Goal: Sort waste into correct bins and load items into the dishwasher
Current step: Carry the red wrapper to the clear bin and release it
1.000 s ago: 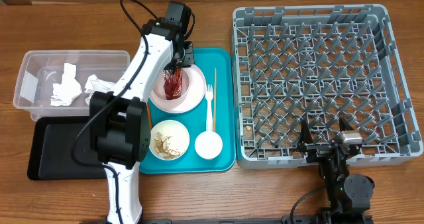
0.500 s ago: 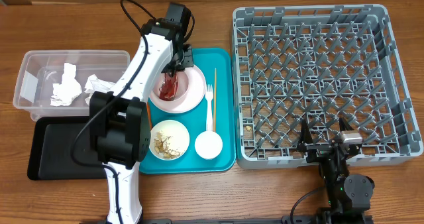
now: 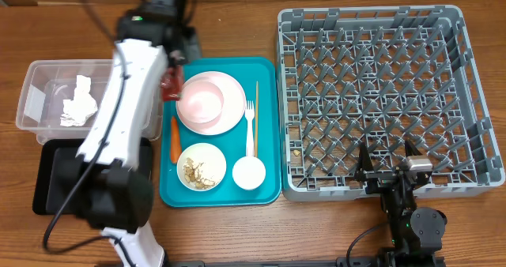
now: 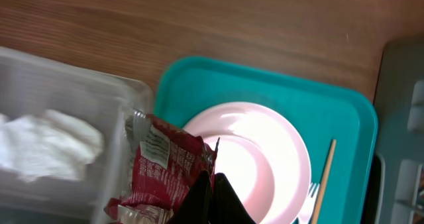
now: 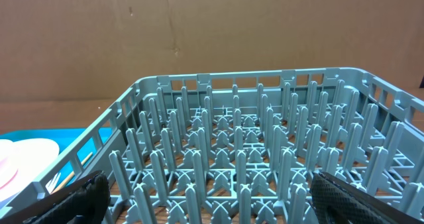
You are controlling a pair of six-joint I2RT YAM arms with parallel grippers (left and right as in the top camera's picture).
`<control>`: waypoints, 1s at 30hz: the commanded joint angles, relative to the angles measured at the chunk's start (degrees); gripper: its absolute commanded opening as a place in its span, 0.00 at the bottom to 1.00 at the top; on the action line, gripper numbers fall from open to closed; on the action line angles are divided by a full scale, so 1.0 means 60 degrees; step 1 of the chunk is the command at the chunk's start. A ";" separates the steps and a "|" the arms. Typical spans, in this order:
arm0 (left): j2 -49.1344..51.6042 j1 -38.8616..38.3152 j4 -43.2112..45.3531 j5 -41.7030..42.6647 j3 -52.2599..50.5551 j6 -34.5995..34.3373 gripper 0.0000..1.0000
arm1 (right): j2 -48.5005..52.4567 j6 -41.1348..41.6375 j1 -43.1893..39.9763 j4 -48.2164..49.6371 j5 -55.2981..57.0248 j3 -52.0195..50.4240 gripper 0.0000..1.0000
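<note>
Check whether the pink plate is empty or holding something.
Holding something: the pink plate has a small pink bowl on it in both views; the red wrapper hangs in the left gripper beside it.

Bench (image 3: 237, 22), contents by position.

- **Left:** the tub (image 3: 55, 68) stood at the back and held napkins (image 3: 79, 101). The shallow tray (image 3: 59, 172) lay directly before it.
- **Centre:** the serving tray (image 3: 270, 141) carried these:
  - the plate (image 3: 209, 101) at the back
  - the stick (image 3: 256, 101) and fork (image 3: 251, 129) to the plate's right
  - the carrot (image 3: 175, 138) along the left edge
  - the bowl (image 3: 202, 147), with scraps (image 3: 198, 171) in it, at front left
  - the cup (image 3: 248, 172) just beside the bowl on its right
- **Right:** the dish rack (image 3: 379, 93) sat just beside the serving tray.
- **Off the bench:** the wrapper (image 3: 169, 84) hung between tub and serving tray.
</note>
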 commanded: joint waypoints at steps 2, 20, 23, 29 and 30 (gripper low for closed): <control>-0.0729 0.0889 -0.0178 -0.0401 0.0200 0.0087 0.04 | -0.0109 0.0033 -0.0033 0.0076 -0.0011 -0.0102 1.00; 0.0109 0.3949 -0.0725 -0.0423 0.0164 0.0084 0.04 | -0.0113 0.0036 -0.0036 0.0076 -0.0011 -0.0102 1.00; 0.0466 0.4182 -0.0787 -0.0419 0.0164 0.0084 0.04 | -0.0113 0.0033 -0.0033 0.0076 -0.0011 -0.0102 1.00; 0.1348 0.4466 -0.0729 -0.0393 0.0164 0.0080 0.04 | -0.0109 0.0033 -0.0033 0.0076 -0.0011 -0.0102 1.00; 0.1545 0.4517 -0.0627 -0.0390 0.0164 0.0080 0.04 | -0.0109 0.0036 -0.0036 0.0076 -0.0011 -0.0102 1.00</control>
